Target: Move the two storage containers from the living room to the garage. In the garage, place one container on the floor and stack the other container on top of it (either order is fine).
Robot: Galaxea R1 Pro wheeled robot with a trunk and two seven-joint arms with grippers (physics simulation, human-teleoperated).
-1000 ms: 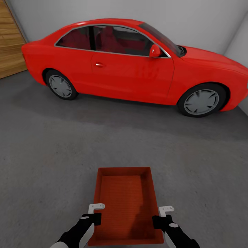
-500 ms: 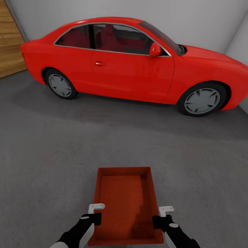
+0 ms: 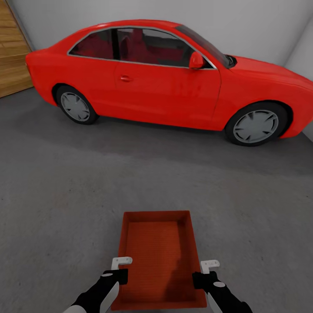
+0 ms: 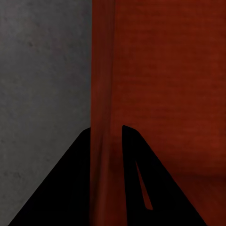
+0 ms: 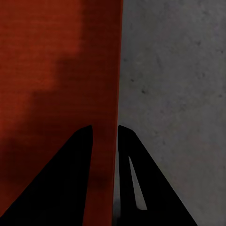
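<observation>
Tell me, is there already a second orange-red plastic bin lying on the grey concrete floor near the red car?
No. The head view has one orange-red plastic bin, held between both end effectors, and bare grey concrete floor up to the red car.

Left end effector [image 4: 107, 136] clamped astride orange-red container [image 4: 165, 70] wall — grey concrete floor [image 4: 42, 70] alongside

An open-topped orange-red storage container [image 3: 157, 256] with ribbed bottom is level above the grey garage floor [image 3: 56, 195].

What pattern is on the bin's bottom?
Fine ribbing, orange-red, on the bin; clearest in the head view.
</observation>
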